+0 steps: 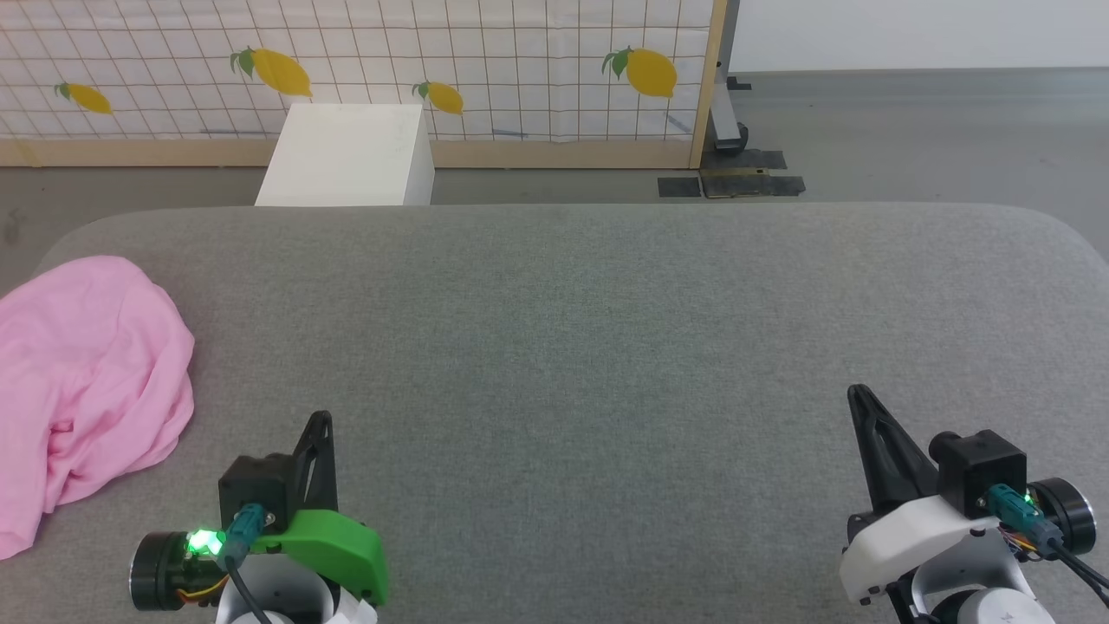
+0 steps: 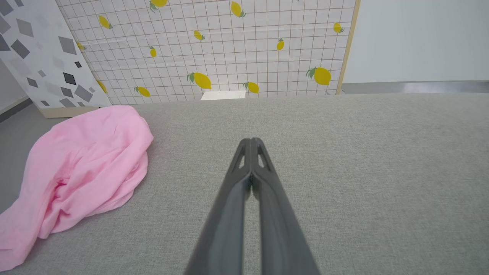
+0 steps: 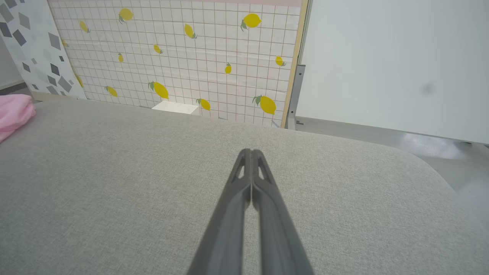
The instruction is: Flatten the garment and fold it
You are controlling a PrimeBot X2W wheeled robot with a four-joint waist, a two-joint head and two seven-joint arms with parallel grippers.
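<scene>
Two grippers are seen at the near edge of a grey fabric-covered table (image 1: 606, 347), with nothing held in either. The left gripper (image 1: 321, 425) is found at the lower left of the head view, pointed away from the robot. Its two dark fingers (image 2: 267, 198) are pressed together in the left wrist view, tips touching, with only a thin slit left lower down. The right gripper (image 1: 859, 397) is found at the lower right, likewise closed up with tips touching, as confirmed in the right wrist view. Neither gripper touches the table surface.

The garment (image 1: 95, 373), pink, is bunched in a crumpled heap at the left edge of the table. Part of it is draped toward the left rim and cut off by the frame. It is neither flattened nor folded. Waistband, label and legs cannot be made out among the folds. The garment is placed to the left of the left gripper, apart from it, and well apart from the right gripper.

Beyond the table a white box (image 1: 346, 156) is set on the grey floor (image 1: 910, 130), in front of a grid-patterned screen (image 1: 520, 69) printed with lemons. A second panel (image 2: 38, 57) with grey diamond shapes is seen at the left in both wrist views.
</scene>
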